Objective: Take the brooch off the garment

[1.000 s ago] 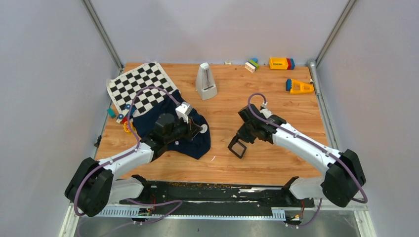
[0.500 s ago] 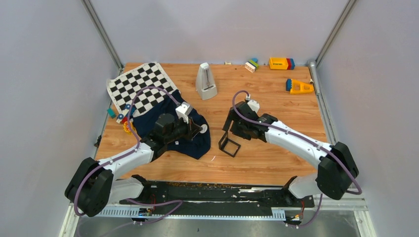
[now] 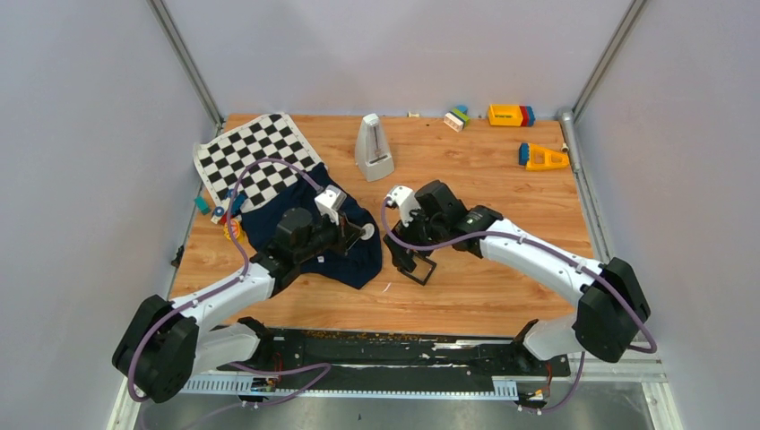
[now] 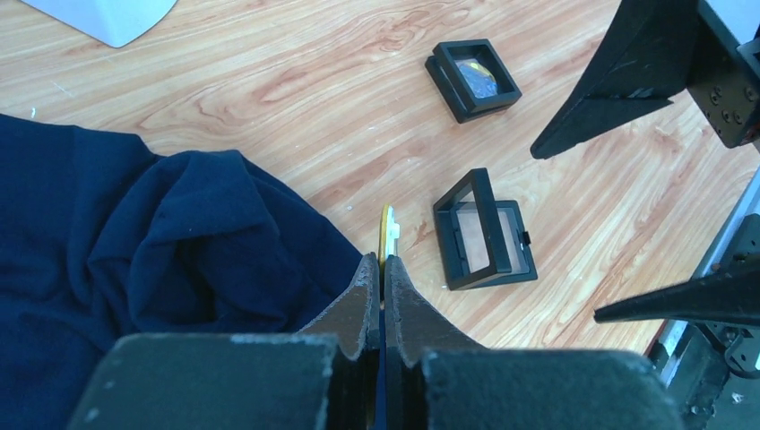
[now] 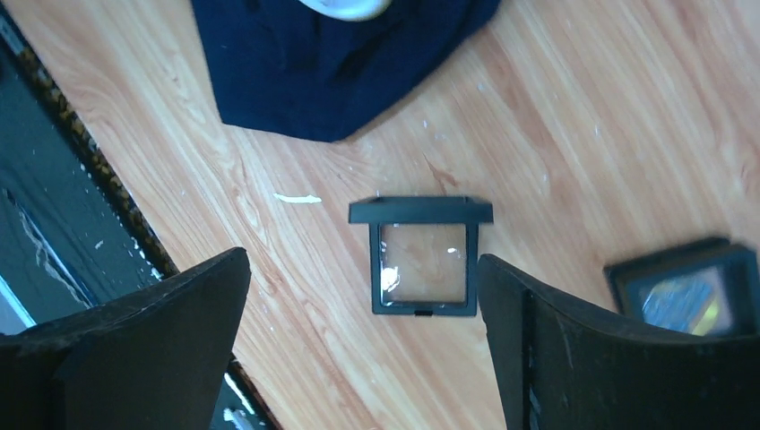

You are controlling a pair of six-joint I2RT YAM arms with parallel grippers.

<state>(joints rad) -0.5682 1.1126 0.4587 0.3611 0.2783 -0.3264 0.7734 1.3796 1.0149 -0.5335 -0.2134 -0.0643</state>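
Right gripper [image 5: 363, 269], clamped on the black box [image 5: 421, 260] a second ago, now spread above it, box lying open; left gripper [image 4: 381, 269] pinches the brooch [image 4: 388, 235] at the garment's [image 4: 179, 233] edge; receptacle apparently ready for the brooch.

Two white-and-black arms with purple cables.
left arm [image 3: 224, 291] and right arm [image 3: 538, 255]: white link shells, rounded black joint housings, black shoulders, a purple cable looping along each, a small white box at each wrist; right gripper [image 3: 410, 260] fingers [image 5: 582, 358] matte black, wedge-shaped.
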